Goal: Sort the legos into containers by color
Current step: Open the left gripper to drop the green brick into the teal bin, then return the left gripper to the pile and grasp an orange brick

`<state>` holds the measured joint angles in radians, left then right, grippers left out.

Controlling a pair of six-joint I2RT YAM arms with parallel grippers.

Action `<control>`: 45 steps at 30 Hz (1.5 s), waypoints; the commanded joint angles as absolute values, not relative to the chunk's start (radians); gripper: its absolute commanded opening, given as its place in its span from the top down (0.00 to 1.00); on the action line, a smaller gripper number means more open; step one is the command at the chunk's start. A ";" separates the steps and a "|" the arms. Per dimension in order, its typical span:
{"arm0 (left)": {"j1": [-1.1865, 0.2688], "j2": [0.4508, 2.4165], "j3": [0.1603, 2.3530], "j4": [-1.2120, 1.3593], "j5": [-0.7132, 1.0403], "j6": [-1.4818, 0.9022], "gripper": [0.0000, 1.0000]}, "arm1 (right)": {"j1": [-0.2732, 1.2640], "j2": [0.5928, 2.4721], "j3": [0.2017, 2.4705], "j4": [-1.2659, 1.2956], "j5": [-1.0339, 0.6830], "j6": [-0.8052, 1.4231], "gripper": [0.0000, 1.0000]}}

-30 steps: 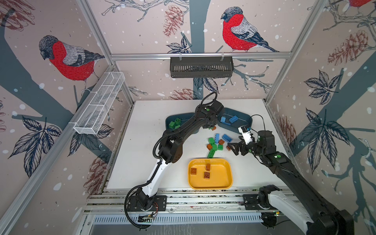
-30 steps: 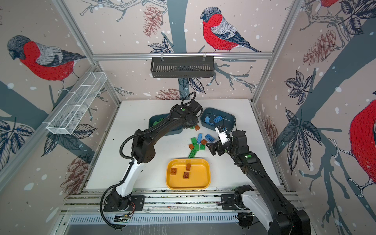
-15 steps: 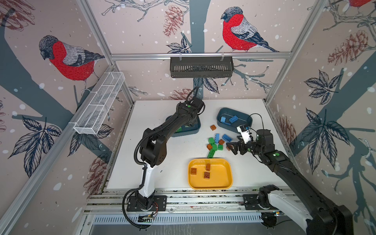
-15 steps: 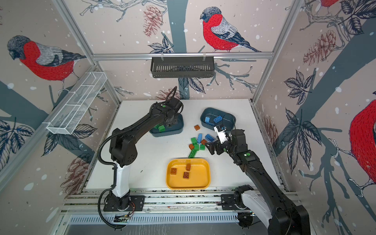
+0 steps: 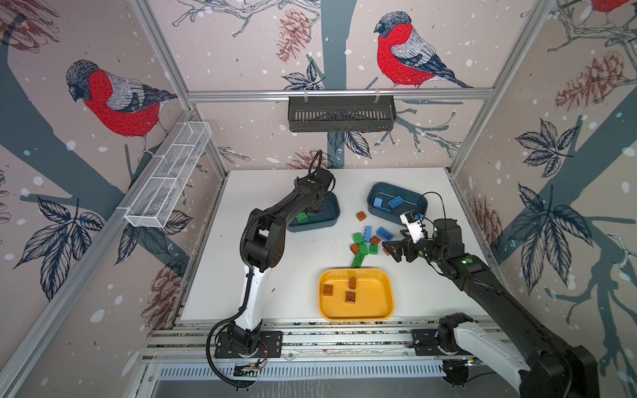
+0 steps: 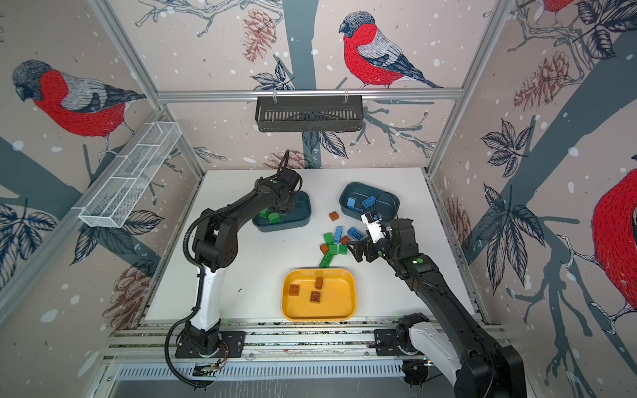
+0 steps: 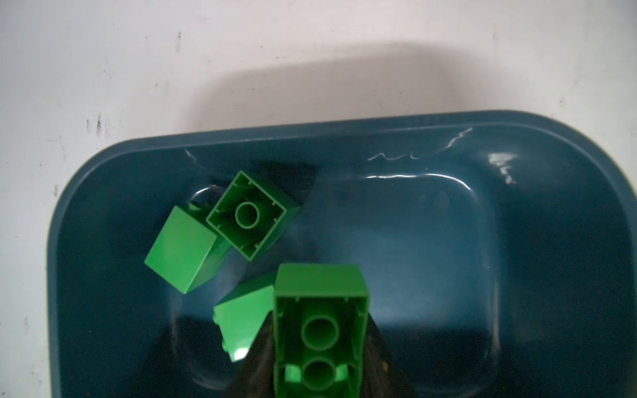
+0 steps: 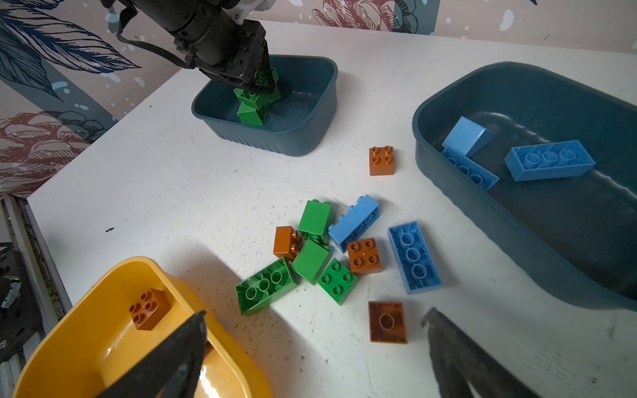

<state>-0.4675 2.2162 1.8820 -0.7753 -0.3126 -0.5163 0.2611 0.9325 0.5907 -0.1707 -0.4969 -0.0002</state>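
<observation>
Green brick (image 7: 320,330) is pinched by the left fingers (image 8: 263,67), hanging inside the rim of the dark tub (image 7: 344,124), straight above its floor and close to the other green bricks (image 7: 182,248). Letting go should drop it in. Right fingers (image 8: 179,355) are spread wide, empty.

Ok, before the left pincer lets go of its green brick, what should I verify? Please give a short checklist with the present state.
1. Left pincer shut on the green brick: ok.
2. The green brick hangs over the teal tub, inside its rim: ok.
3. That tub holds only green bricks: ok.
4. The green brick is clear of the ones below it: cannot tell.
5. Right pincer open and apart from that tub: ok.
6. All bricks sorted: not ok, loose bricks of three colours lie unsorted in a pile.
</observation>
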 commanded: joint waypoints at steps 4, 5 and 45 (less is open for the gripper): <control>-0.449 2.233 1.893 -0.753 -0.331 -0.536 0.60 | 0.264 0.942 0.601 -0.146 -0.491 0.000 0.01; -0.445 2.232 1.894 -0.759 -0.333 -0.543 0.56 | 0.264 0.943 0.601 -0.147 -0.491 -0.001 0.00; -0.837 2.006 1.611 -0.770 0.060 -0.829 0.30 | 0.249 0.932 0.589 -0.178 -0.478 -0.011 0.01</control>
<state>-0.8371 1.9915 1.6196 -0.7910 0.0563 -0.7395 0.2478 0.9413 0.5926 -0.1860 -0.4805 -0.0040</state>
